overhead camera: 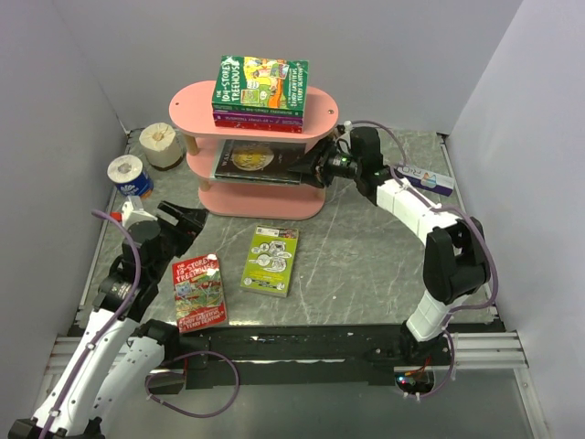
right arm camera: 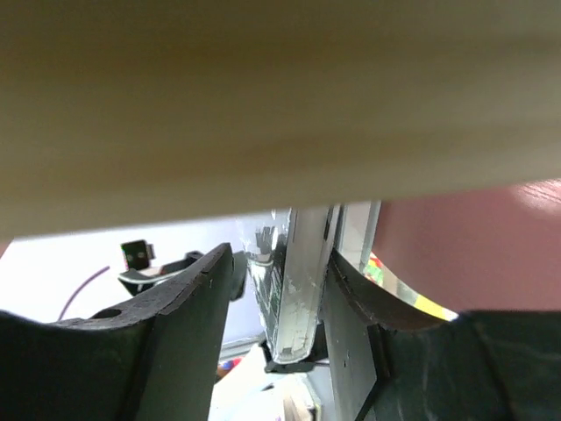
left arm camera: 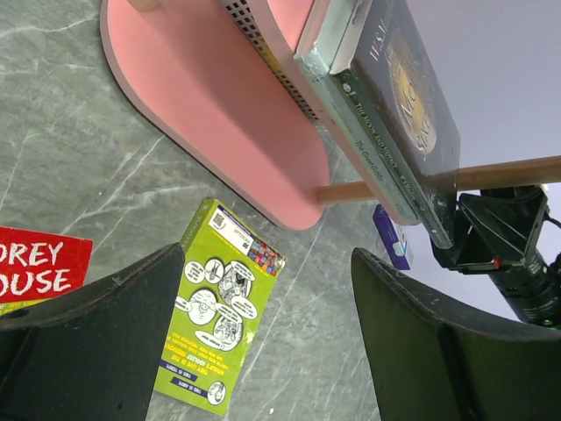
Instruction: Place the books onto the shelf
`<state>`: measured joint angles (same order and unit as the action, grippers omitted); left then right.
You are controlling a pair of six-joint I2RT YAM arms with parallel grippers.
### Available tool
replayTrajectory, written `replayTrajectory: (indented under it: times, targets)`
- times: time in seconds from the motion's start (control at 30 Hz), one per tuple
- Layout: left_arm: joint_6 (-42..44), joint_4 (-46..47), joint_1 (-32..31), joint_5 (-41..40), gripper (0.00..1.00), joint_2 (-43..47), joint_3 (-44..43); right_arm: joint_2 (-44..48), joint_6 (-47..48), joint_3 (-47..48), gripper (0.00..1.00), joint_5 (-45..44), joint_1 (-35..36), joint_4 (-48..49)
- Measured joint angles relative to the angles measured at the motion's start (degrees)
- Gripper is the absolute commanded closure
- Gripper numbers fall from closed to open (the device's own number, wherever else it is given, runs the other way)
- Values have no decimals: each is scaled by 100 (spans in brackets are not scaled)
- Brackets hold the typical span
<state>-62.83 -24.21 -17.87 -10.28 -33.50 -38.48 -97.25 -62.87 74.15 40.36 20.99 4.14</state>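
Pink shelf [overhead camera: 196,102], middle tier: your right end effector [overhead camera: 308,169] straddles the dark book [overhead camera: 251,160], grip impossible to tell; your left end effector [overhead camera: 194,219] hangs wide open, empty.

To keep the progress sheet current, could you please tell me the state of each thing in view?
shelf: upright.
book stack: flat on the shelf's top board.
dark book: flat on the middle tier.
red book: flat on the table, unshelved.
lime-green book: flat on the table, unshelved.
left gripper: open, empty.
right gripper: open, straddling the dark book's edge.
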Motion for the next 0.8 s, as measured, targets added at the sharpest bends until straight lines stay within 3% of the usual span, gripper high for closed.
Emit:
replayTrajectory:
  times: [0.57,0.8]
  targets:
    - [22,83,0,120,17,-157,0,262,1355,476,46,-483,-26,-1888]
    - [192,76,0,68,14,-363,-114,955,1827,457,45,-901,-63,-2492]
